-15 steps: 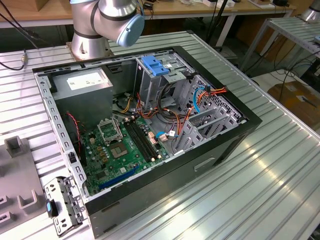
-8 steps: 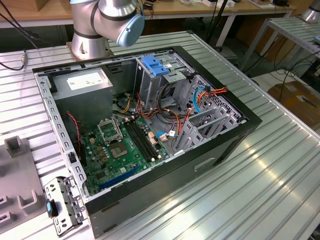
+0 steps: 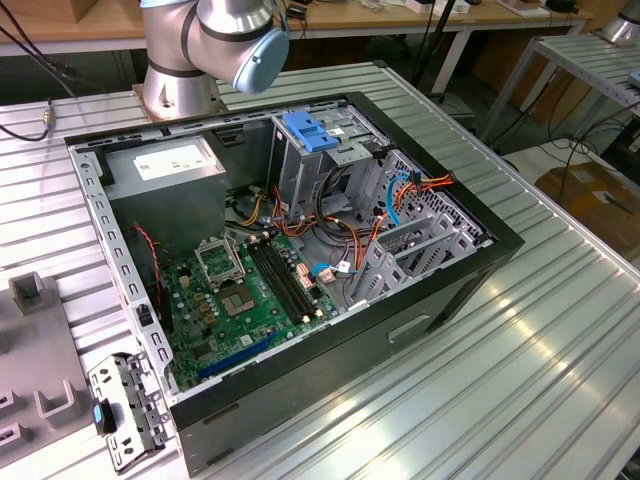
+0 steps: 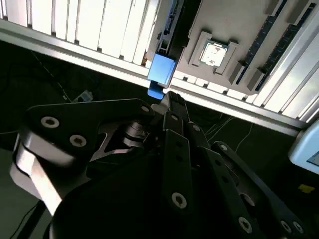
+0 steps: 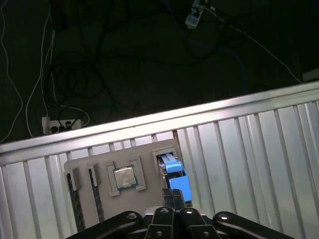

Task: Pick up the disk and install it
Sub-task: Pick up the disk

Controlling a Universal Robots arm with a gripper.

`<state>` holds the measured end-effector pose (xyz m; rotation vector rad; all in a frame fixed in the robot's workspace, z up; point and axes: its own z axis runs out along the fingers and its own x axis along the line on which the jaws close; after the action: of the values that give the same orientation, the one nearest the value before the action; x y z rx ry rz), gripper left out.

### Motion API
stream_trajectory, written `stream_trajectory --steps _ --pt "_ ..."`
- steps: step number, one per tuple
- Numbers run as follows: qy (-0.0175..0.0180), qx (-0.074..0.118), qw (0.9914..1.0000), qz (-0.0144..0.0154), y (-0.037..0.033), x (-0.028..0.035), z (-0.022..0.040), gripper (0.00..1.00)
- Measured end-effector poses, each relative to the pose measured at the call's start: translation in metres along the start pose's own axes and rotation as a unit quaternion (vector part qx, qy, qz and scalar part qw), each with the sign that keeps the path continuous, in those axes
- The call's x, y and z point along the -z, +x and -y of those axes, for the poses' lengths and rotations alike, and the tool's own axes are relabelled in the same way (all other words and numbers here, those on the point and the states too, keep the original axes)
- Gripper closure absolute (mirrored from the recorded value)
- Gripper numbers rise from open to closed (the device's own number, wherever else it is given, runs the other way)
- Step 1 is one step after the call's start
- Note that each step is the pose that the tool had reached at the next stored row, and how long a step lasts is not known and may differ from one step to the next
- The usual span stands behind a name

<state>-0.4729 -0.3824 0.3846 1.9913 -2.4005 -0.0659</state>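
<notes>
Well, starting at the exterior view's left, a grey holder [image 3: 30, 300] lies on the ribbed bench [image 3: 520, 330] at about nine o'clock from the open computer case [image 3: 430, 300]. A loose metal bracket [image 3: 130, 410] sits at roughly seven o'clock from that case. Inside the case the motherboard [image 3: 250, 290] lies flat, and a light blue latch plate [image 3: 308, 130] tops the drive cage toward one o'clock. The robot arm [image 3: 215, 40] rises at twelve o'clock.

In both wrist views the disk [image 5: 174, 169] [image 4: 162, 69] stands on edge in a slot of the grey holder [image 5: 149, 149], just beside a processor chip [image 5: 124, 177] seated in its own pocket. The holder rests near the bench edge, with a dark floor and cables beyond. The claw [image 5: 172, 195] [image 4: 168, 97] is well above the disk. It is together, not clamped on the rail.

By my judgement the disk is stiff and fairly dense for its size, with slick metal faces and delicate insides, so knocks or a drop would harm it. The best hold is square across its narrow sides at the blue rails, near the middle, so it lifts straight out of the slot without tilting. The plastic rails may give a little under pressure.
</notes>
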Motion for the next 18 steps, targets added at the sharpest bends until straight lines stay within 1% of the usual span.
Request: stream_trajectory --steps 2,3,4,7,8,9,10,11,12,13,14,15,16,17,18 --pt "-0.0002 0.022 0.99976 -0.0010 0.0000 0.0000 0.0000 0.89" --pt "-0.0004 0.037 0.99931 -0.0017 0.0000 -0.0001 0.0000 0.89" --pt "-0.0005 0.046 0.99893 -0.0021 0.0000 0.0000 0.0000 0.89" --pt "-0.0007 0.069 0.99762 -0.0032 0.0000 -0.0001 0.0000 0.89" --pt "-0.0008 0.082 0.99664 -0.0038 -0.0001 -0.0001 0.0000 0.89" --pt "-0.0010 0.101 0.99484 -0.0047 -0.0001 -0.0001 0.0000 0.89" --pt "-0.0011 0.116 0.99327 -0.0054 -0.0001 -0.0002 0.0000 0.89" --pt "-0.0013 0.131 0.99142 -0.0061 -0.0002 -0.0003 0.0000 0.89" --pt "-0.0014 0.140 0.99009 -0.0065 -0.0001 -0.0004 0.0000 0.89" --pt "-0.0015 0.151 0.98854 -0.0070 -0.0002 -0.0004 0.0000 0.89" --pt "-0.0017 0.167 0.98598 -0.0077 -0.0002 -0.0005 0.0000 0.89" --pt "-0.0017 0.176 0.98431 -0.0082 -0.0002 -0.0006 0.0000 0.89" --pt "-0.0019 0.190 0.98177 -0.0088 -0.0001 -0.0006 0.0000 0.89" --pt "-0.0020 0.199 0.97991 -0.0093 -0.0001 -0.0006 0.0000 0.89" --pt "-0.0020 0.204 0.97900 -0.0095 -0.0001 -0.0006 0.0000 0.89"
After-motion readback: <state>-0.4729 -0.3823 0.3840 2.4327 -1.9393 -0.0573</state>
